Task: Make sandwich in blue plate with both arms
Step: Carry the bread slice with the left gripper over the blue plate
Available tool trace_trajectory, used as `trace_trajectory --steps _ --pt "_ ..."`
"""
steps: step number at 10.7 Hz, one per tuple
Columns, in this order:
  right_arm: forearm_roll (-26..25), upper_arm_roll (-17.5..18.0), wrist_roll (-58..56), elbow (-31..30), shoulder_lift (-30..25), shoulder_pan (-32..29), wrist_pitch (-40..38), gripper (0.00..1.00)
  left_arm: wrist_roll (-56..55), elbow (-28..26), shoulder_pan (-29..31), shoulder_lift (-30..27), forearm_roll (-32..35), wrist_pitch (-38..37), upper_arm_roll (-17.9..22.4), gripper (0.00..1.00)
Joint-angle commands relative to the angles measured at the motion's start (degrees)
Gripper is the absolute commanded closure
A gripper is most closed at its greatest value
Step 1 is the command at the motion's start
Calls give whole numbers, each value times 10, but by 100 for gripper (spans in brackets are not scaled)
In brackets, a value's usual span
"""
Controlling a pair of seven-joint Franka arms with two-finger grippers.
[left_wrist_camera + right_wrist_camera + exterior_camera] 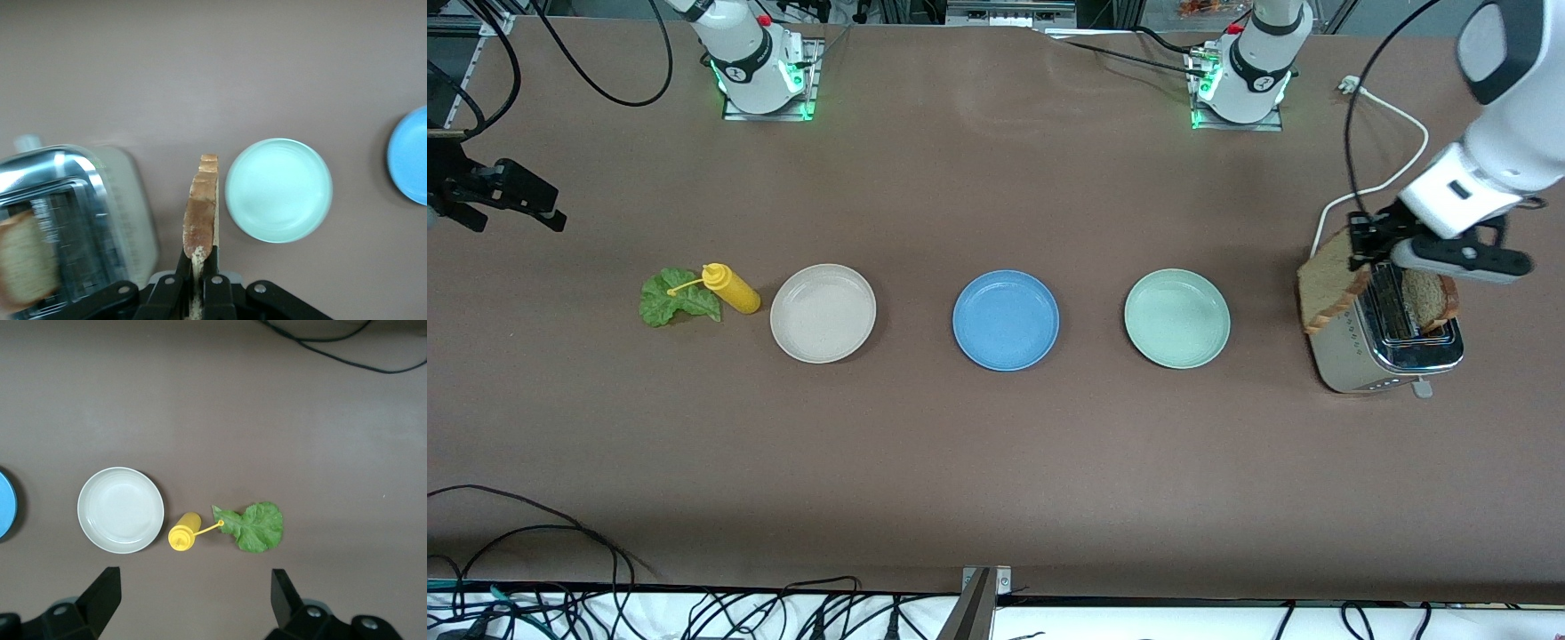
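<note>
The left end effector (1359,242) is closed on one bread slice (1329,283) and holds it upright by its top edge, in the air just beside the silver toaster (1383,342), at the toaster's side that faces the mint-green plate (1176,318). In the left wrist view the two black fingers (181,265) pinch the crust of this slice (200,217), and the slice is seen edge-on. A second bread slice (1430,300) stands in a slot of the toaster, and its upper part sticks out.

The blue plate (1005,320) lies in the middle of the table (996,462) with nothing on it. On the clock face of the front view, the mint-green plate is at 3 o'clock from it, and the cream-white plate (823,313) is at 9 o'clock. The toaster is at 3 o'clock from the mint-green plate, near the left arm's end of the table.

The lettuce leaf (669,298) lies flat on the table at 9 o'clock from the cream-white plate. A yellow squeeze bottle (732,289) lies on its side between the leaf and this plate, and its thin nozzle rests over the leaf.

The right end effector (193,600) waits with its fingers wide open and grips nothing. It hangs high over the right arm's end of the table, and its wrist camera looks down on the cream-white plate, the bottle and the leaf.
</note>
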Motion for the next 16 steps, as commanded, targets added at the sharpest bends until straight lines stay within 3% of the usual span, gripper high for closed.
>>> trace_trajectory --steps 1,3,7,12,16 --pt "4 -1 3 7 2 -2 7 0 -11 8 0 32 -22 -7 -81 100" --pt "5 0 4 7 7 -1 12 0 -58 10 -1 53 -25 -5 -136 100" --pt "6 0 4 7 7 0 9 0 -155 52 -17 105 -86 4 -196 100" --pt "5 0 3 7 6 -1 8 0 -204 56 -93 169 -189 86 -204 100" --pt "5 2 3 7 6 0 8 0 -217 54 -151 249 -226 197 -204 100"
